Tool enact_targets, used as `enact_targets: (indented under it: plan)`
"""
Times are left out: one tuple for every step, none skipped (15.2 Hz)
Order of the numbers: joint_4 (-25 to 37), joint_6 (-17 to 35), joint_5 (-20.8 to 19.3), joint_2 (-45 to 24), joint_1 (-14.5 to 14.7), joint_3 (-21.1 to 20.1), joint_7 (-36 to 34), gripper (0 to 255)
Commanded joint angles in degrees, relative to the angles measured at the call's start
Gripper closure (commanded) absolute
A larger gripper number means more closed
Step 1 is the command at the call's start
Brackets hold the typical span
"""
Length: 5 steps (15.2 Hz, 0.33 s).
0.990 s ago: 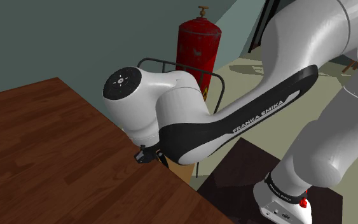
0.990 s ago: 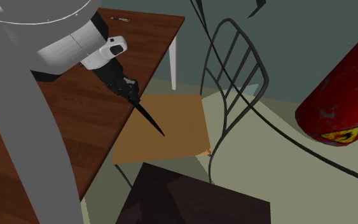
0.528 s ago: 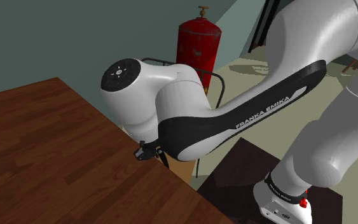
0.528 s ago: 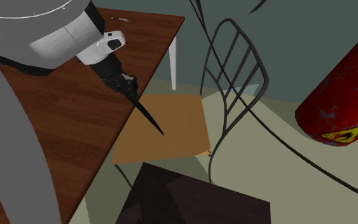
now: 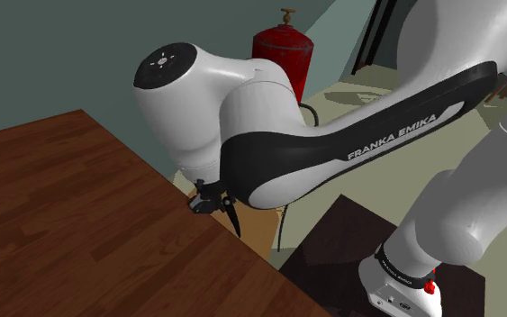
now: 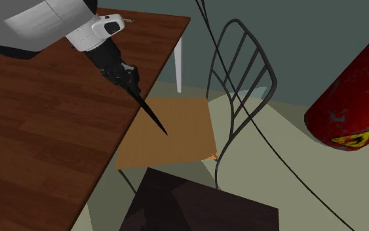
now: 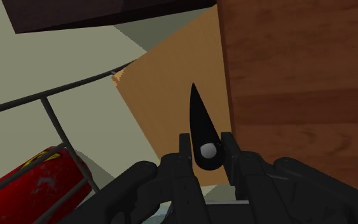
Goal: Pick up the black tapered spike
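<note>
Spike [image 6: 149,113]: we count one, black, thick end in the claw [image 6: 129,80], beside the bench [image 6: 45,138] edge.
Long axis: we see it run straight on from the fingers, slanting down.
Tip: points away from the claw, over the chair [image 6: 176,134] seat.
Claw: narrow, clamped on the spike's blunt end.
Others: we count one brown bench, one wire-backed chair, one red cylinder [image 5: 283,56].

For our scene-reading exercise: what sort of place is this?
Probably a room in a house, perhaps a dining corner: a wooden table, a wire-backed chair and a red cylinder.
</note>
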State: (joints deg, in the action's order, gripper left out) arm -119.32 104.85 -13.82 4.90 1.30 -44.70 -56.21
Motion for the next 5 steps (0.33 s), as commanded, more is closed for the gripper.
enact_targets:
  plan:
    - [1.07, -1.43, 0.52, 0.69, -0.03, 0.18, 0.80, 255]
    - [1.62, -2.11, 0.73, 0.96, -0.04, 0.25, 1.13, 255]
    - [2.17, -2.80, 0.92, 1.21, -0.05, 0.32, 1.44, 255]
    - [2.26, -2.90, 0.95, 1.25, -0.04, 0.33, 1.49, 255]
    - [2.26, -2.90, 0.95, 1.25, -0.04, 0.33, 1.49, 255]
